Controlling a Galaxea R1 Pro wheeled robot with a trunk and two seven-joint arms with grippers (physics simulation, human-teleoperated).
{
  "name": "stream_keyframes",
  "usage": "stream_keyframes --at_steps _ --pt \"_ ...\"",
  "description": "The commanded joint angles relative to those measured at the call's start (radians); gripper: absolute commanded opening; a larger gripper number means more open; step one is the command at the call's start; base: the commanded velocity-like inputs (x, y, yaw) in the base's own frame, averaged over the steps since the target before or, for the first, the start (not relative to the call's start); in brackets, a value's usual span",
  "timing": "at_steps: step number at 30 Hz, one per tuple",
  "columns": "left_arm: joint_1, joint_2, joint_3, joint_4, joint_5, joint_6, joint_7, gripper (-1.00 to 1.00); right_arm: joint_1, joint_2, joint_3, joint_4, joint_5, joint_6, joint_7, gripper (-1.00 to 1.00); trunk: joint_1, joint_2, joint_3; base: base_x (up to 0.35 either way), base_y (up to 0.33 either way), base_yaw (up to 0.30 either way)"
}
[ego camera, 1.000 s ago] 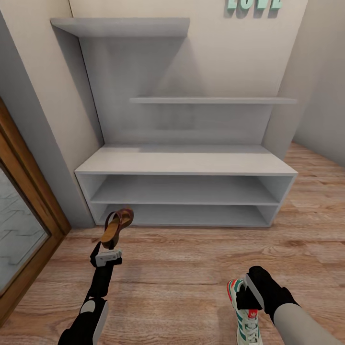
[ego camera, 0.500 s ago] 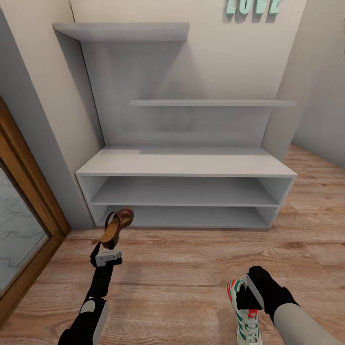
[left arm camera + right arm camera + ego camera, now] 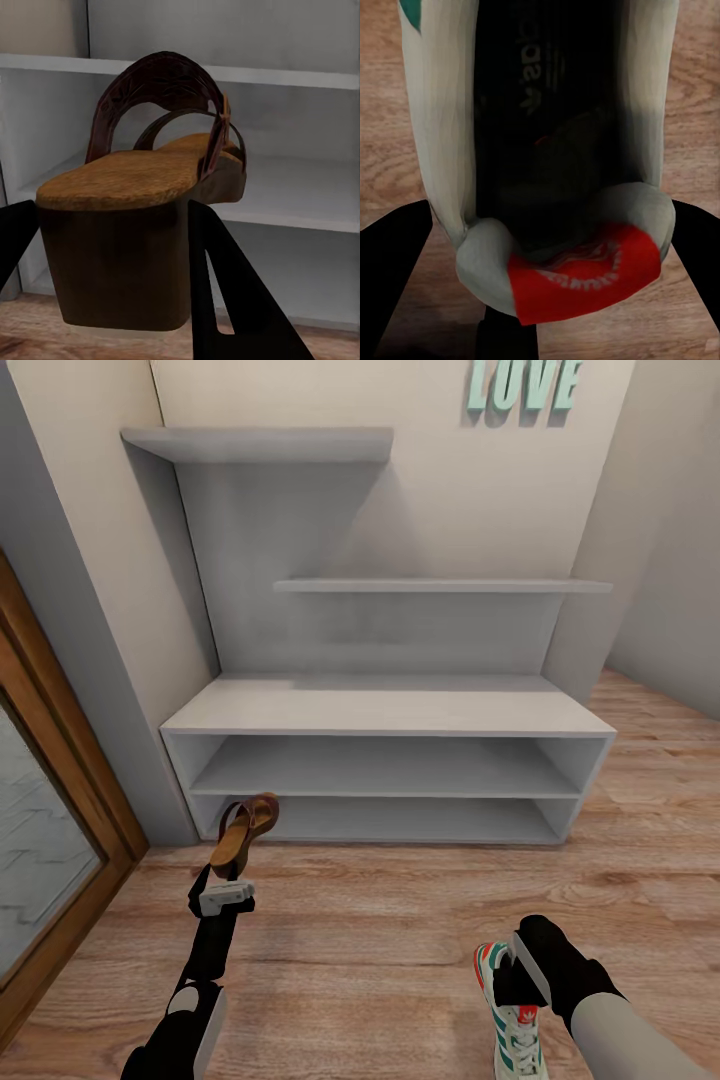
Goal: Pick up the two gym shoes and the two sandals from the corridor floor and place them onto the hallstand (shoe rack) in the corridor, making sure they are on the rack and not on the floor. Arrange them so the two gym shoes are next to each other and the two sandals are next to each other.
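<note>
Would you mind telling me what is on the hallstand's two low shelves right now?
Both low shelves of the hallstand look bare. The sandal, held up by the left gripper, covers a little of the bottom shelf's left end.

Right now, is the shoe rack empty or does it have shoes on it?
Empty. The rack's top and both low shelves are bare; the left gripper holds a sandal, the right gripper a sneaker.

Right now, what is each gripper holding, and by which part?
The left gripper holds a sandal by its heel block. The right gripper holds a gym shoe at the heel end.
</note>
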Motion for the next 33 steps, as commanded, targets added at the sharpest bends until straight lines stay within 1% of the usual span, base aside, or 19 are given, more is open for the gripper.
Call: stream_keyframes --at_steps 1,9,19,33 --pt "0.000 0.000 0.000 0.000 0.000 0.000 0.000 -1.00 0.000 0.000 0.000 0.000 0.000 0.000 0.000 -1.00 0.000 0.000 0.000 0.000 0.000 0.000" --pt "0.000 0.000 0.000 0.000 0.000 0.000 0.000 -1.00 0.000 0.000 0.000 0.000 0.000 0.000 0.000 -1.00 0.000 0.000 0.000 0.011 0.000 0.000" --pt "0.000 0.000 -0.001 0.004 -0.001 0.001 0.000 -1.00 0.000 0.000 0.000 0.000 0.000 0.000 0.000 -1.00 0.000 0.000 0.000 0.145 0.000 0.000" --pt "0.000 0.000 -0.002 0.006 -0.003 0.002 0.000 -1.00 0.000 0.000 0.001 0.000 0.000 0.000 0.000 -1.00 0.000 0.000 0.000 0.212 0.000 0.000"
